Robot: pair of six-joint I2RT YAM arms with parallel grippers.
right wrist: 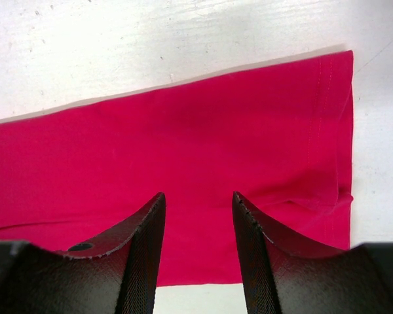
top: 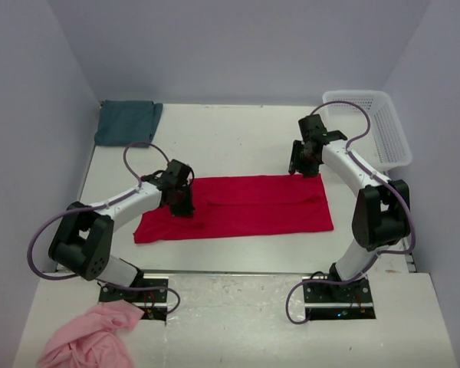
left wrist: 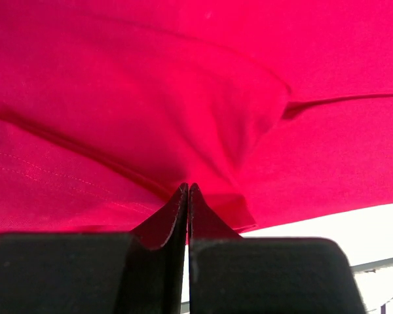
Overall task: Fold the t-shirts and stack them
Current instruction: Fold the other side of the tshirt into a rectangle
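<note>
Red shirt (top: 245, 203) flat at centre, teal shirt (top: 126, 121) folded upper left.
I see my left gripper (top: 181, 208) clenched on a pinch of red cloth; my right gripper (top: 297, 169) hangs released near its upper right corner.

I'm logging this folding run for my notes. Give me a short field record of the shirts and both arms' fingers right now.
red t-shirt: lying as a long band, mid-table
teal t-shirt: folded, far left corner
left fingers: shut, pinching red t-shirt's left part
right fingers: open, above its far right corner
basket: white, far right
</note>
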